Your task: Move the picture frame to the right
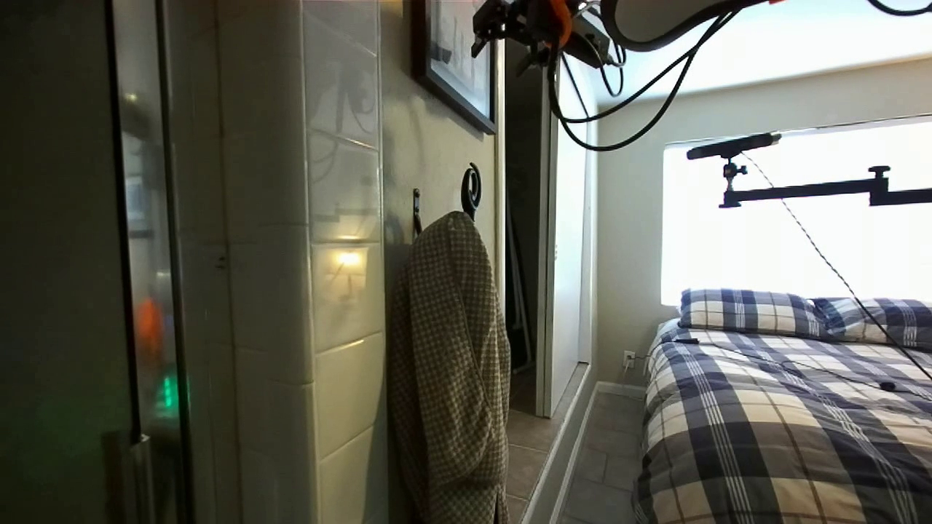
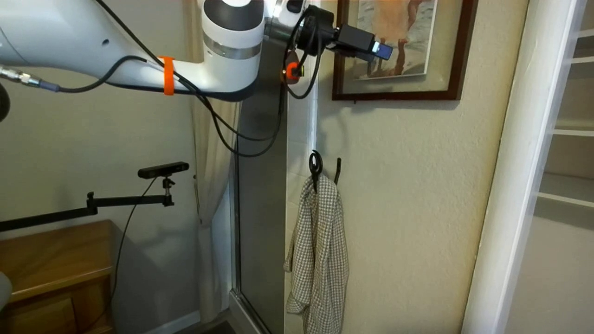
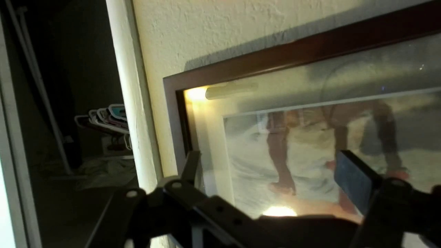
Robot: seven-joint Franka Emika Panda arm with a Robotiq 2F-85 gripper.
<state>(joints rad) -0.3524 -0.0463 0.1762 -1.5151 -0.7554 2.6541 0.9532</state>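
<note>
The picture frame [image 2: 438, 51] hangs on the wall, with a dark brown border and a pale mat round a beach picture. In an exterior view it shows at a steep angle [image 1: 462, 73], its upper part cut off. The wrist view [image 3: 296, 137] shows one corner, with the frame's lower edge at the top of the view. My gripper [image 2: 378, 52] is in front of the lower left part of the picture in an exterior view. In the wrist view the fingers [image 3: 272, 172] are wide apart with nothing between them. I cannot tell whether a fingertip touches the frame. The gripper [image 1: 502, 57] also shows at the top of an exterior view.
A checked cloth [image 2: 320, 246] hangs from black hooks [image 2: 316, 163] below the frame. A white door trim [image 2: 524, 176] and closet stand beside the frame. A glass shower door [image 2: 262, 199] is on the frame's other side. Loose cables [image 1: 641, 127] hang from the arm.
</note>
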